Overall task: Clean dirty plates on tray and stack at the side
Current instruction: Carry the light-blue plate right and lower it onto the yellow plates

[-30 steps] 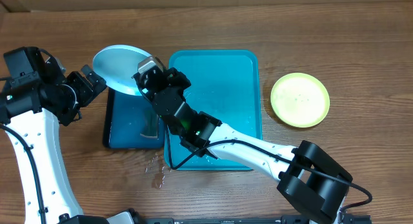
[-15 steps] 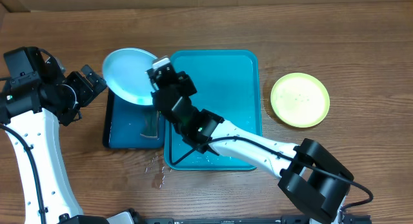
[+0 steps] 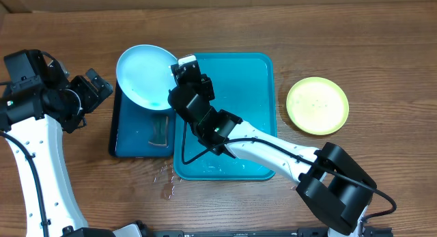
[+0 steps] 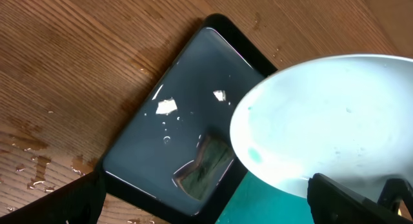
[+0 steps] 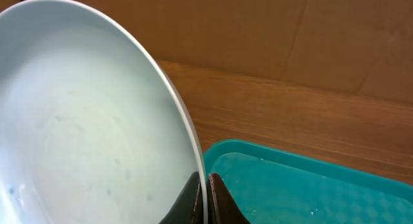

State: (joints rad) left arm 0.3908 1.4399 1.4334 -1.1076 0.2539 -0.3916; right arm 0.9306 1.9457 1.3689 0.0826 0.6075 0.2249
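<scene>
A light blue plate [image 3: 144, 76] hangs tilted over the dark blue tray's far end, beside the turquoise tray [image 3: 256, 93]. My right gripper [image 3: 175, 68] is shut on its right rim. In the right wrist view both fingers [image 5: 222, 201] pinch the plate [image 5: 84, 108] edge above the tray [image 5: 310, 185]. A small blue smear [image 4: 253, 156] marks the plate [image 4: 335, 114] in the left wrist view. My left gripper [image 3: 92, 89] stands open and empty left of the plate; its view shows the jaws [image 4: 206, 204] wide apart. A yellow-green plate [image 3: 317, 105] lies on the table at the right.
The dark blue black-rimmed tray [image 3: 130, 138] holds water and a small dark rectangular thing [image 3: 160, 131]. Water drops [image 3: 166, 181] lie on the wood in front of the trays. A cardboard wall [image 5: 290, 30] stands behind the table.
My right gripper has carried the light blue plate to the right, closer to the turquoise tray, and turned it flatter. The left arm has not moved.
</scene>
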